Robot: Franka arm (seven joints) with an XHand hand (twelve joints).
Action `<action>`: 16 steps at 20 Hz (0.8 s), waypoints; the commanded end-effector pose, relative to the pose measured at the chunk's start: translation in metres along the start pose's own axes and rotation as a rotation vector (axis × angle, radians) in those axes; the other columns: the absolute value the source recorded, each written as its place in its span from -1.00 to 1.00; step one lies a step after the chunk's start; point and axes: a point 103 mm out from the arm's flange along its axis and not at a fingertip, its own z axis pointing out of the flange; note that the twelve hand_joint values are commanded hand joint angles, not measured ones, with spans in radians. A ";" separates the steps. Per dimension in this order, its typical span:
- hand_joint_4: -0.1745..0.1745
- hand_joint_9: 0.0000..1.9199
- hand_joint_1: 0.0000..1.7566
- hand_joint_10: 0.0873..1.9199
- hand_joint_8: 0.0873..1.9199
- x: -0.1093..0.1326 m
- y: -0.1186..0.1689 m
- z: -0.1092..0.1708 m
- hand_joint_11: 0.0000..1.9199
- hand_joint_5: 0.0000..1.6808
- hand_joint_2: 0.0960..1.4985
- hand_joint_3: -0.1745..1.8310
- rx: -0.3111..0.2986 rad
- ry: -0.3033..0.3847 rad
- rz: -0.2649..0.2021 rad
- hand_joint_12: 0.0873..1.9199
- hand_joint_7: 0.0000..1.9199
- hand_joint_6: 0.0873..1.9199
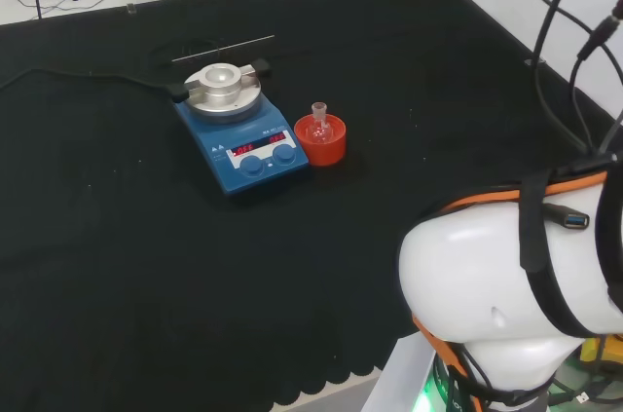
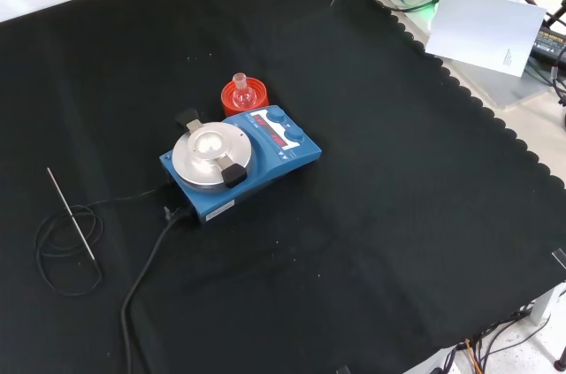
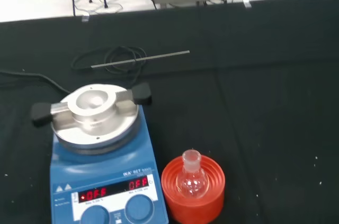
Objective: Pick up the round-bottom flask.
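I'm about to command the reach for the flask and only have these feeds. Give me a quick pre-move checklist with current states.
1. Round-bottom flask seated upright in its red ribbed stand: ok.
2. Flask neck open and free from above, nothing over it: ok.
3. Room beside the stand: not ok on one side; the blue stirrer plate stands right next to the stand, so fingers have little room there.
4. Cloth on the stand's other side bare in the head view: ok.
5. Metal rod and coiled cable lie well away from the flask: ok.
6. Hand's finger posture: cannot tell.
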 end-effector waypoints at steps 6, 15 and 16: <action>0.06 -0.86 -0.64 -0.49 -0.72 -0.047 0.068 0.090 -1.00 -0.71 0.47 -0.50 0.041 0.075 0.017 -0.05 -0.95 -1.00; 0.02 -0.82 -0.56 -0.47 -0.70 -0.060 0.097 0.177 -1.00 -0.67 0.43 -0.51 0.093 0.110 0.008 0.01 -0.91 -1.00; 0.01 -0.82 -0.54 -0.47 -0.69 -0.060 0.098 0.187 -1.00 -0.67 0.42 -0.51 0.093 0.116 0.005 0.02 -0.90 -1.00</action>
